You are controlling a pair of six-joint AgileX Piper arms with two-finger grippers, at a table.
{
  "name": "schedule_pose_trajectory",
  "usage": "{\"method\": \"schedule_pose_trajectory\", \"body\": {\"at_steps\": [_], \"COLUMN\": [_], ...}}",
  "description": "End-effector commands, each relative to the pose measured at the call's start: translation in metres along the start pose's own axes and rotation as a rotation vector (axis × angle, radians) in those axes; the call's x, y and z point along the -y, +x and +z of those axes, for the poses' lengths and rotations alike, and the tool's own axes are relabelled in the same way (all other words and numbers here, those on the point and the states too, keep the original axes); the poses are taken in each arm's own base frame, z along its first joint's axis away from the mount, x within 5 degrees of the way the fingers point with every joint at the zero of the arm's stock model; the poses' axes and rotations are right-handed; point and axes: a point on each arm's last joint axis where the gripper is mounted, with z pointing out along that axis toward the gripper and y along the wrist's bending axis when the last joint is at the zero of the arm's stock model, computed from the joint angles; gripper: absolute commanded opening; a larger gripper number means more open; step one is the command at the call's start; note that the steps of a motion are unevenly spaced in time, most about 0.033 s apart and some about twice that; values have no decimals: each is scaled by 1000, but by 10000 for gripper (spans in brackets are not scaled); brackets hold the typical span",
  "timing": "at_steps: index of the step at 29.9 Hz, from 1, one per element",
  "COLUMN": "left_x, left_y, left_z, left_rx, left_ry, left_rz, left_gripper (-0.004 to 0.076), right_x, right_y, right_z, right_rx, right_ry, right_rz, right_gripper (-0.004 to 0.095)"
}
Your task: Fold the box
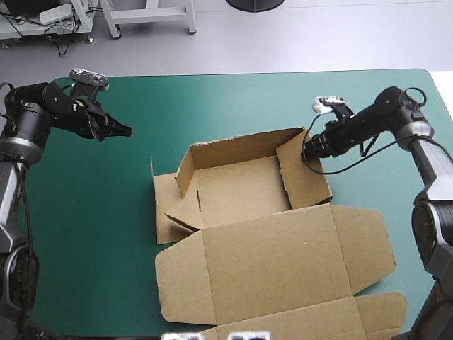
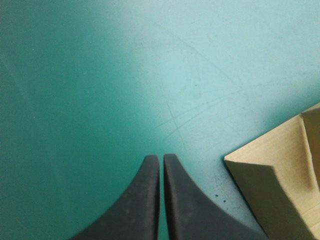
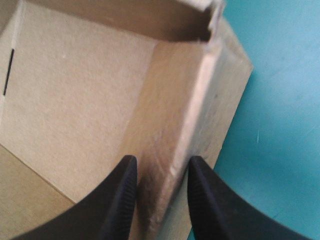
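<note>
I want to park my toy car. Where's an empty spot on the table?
Bare teal-green cover lies left of the box, nearer than the left gripper, and along the far edge beyond the box. Crowded on the right, where the right gripper is at the box's wall, and near, where the lid spreads.

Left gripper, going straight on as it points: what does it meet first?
Likely the bare teal-green table cover: the shut left gripper aims at it, a raised corner of the brown cardboard box lying off to one side. Depth is unclear.
</note>
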Motion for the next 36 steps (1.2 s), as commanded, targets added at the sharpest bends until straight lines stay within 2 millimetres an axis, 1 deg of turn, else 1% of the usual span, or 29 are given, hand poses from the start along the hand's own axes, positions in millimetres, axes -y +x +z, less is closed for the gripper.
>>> {"method": "schedule_pose_trajectory", "body": {"at_steps": [1, 4, 7, 10, 12, 14, 17, 18, 24, 27, 32, 36], "left_x": [3, 2, 2, 2, 2, 2, 2, 2, 3, 3, 4, 5], "left_y": [-9, -9, -9, -10, -10, -10, -10, -10, -9, -9, -9, -10], "left_z": [-26, -26, -26, -26, -26, -26, -26, -26, -26, -26, -26, -26], "left_rx": [105, 102, 105, 109, 109, 109, 111, 111, 98, 98, 104, 110], "left_ry": [-23, -27, -30, -32, -32, -32, -27, -26, -20, -20, -6, 9], "left_rz": [3, 6, 7, 7, 7, 7, 4, 3, 1, 1, -7, -16], "left_gripper": [13, 13, 13, 13, 13, 13, 13, 13, 13, 13, 13, 13], "right_x": [-36, -53, -69, -80, -81, -85, -86, -86, -68, -63, -58, -51], "right_y": [-27, -40, -45, -38, -30, -24, -14, -11, 10, 17, 17, 14], "right_z": [-53, -82, -110, -130, -138, -143, -138, -132, -91, -81, -73, -61], "right_rx": [151, 238, 303, 318, 302, 298, 275, 252, 101, 62, 40, 28], "right_ry": [-6, 29, 74, 162, 234, 253, 236, 235, 189, 178, 167, 126], "right_rz": [-81, -102, -115, -116, -97, -97, -76, -72, -43, -43, -41, -20], "right_gripper": [330, 330, 331, 331, 331, 331, 331, 331, 331, 331, 331, 335]}}
